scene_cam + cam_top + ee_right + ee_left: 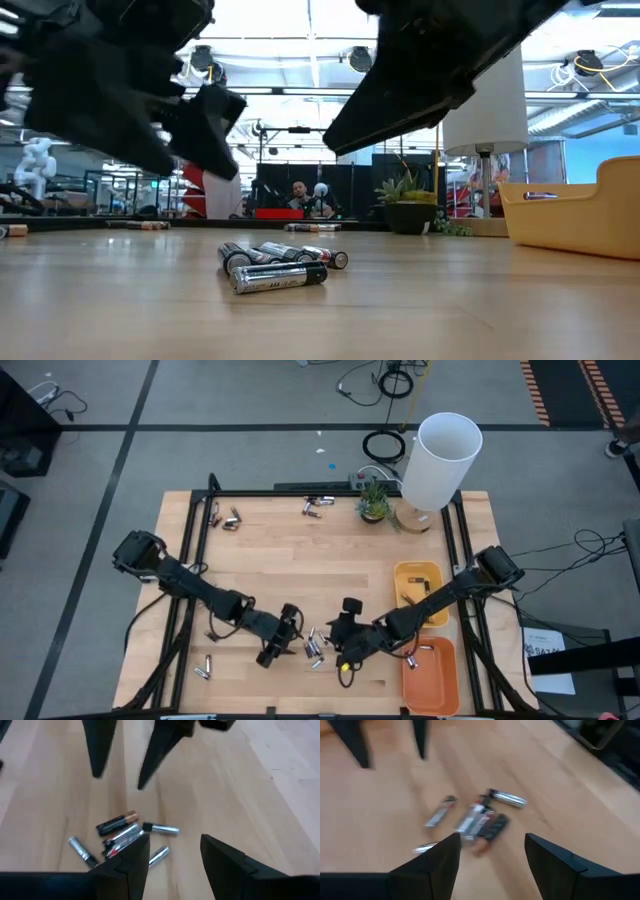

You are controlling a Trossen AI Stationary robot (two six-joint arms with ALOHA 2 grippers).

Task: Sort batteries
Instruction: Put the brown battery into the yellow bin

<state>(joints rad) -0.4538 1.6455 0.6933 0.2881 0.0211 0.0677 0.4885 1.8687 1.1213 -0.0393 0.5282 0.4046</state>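
Near the table's front edge, between the two arms: a small heap of batteries (314, 648), lying flat on the bare wooden table (300, 570), touching and overlapping one another. To the heap's left, just beside it, the left gripper (285, 635), fingers spread apart, nothing between them. To the heap's right, slightly farther off, the right gripper (345, 640), fingers likewise apart and empty. Both hovering above the wood, not touching any cell.

Through the left wrist camera: batteries (480, 817) straight ahead of the open fingers (442, 860), long axes mostly slanting across the gap rather than along it, one silvery cell set off to the side at a different angle. Through the right wrist camera: the same heap (122, 837) off toward one finger, not centred.

Probably the left arm better placed for the next pick: nearer, and squarely facing the pile.

Elsewhere: loose cells at the far edge and front left; a yellow tray (418, 588) and an orange tray (430, 675) on the right.
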